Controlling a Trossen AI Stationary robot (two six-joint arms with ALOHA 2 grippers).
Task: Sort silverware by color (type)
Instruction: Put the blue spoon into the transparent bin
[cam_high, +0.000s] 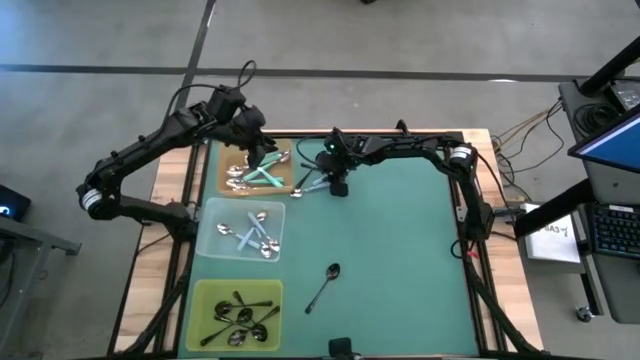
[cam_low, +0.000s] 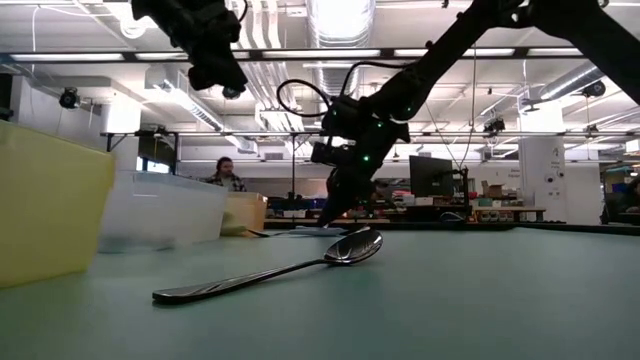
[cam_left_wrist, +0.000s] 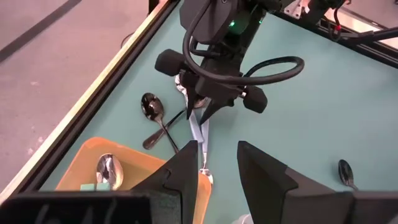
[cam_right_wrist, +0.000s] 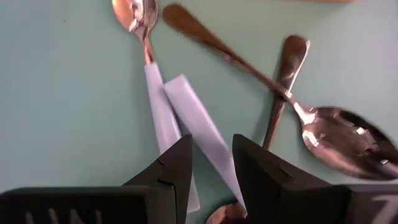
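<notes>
The silverware is small spoons with metal bowls. Teal-handled spoons lie in the orange tray (cam_high: 232, 180), pale blue ones in the clear tray (cam_high: 215, 240), black ones in the yellow-green tray (cam_high: 205, 300). A small heap of spoons (cam_high: 312, 181) lies on the green mat at the far side. My right gripper (cam_high: 337, 187) is down on that heap, part open around a pale blue spoon (cam_right_wrist: 205, 130). My left gripper (cam_left_wrist: 216, 165) hangs open above the orange tray's right edge, holding nothing. One black spoon (cam_high: 323, 286) lies alone on the mat near the front. My right gripper has the pale blue spoon's handle (cam_right_wrist: 214, 152) between its two fingers, one finger on either long side of it. The fingers (cam_left_wrist: 200, 113) slant down onto it from above. The spoon lies flat on the mat among the others.
Beside the spoon at my right gripper lie a second pale blue spoon (cam_right_wrist: 158, 106) and two crossed dark-handled spoons (cam_right_wrist: 283, 87). The three trays stand in a row along the mat's left edge. The mat's right half (cam_high: 410, 260) is bare. A person sits far behind the table (cam_low: 226, 175).
</notes>
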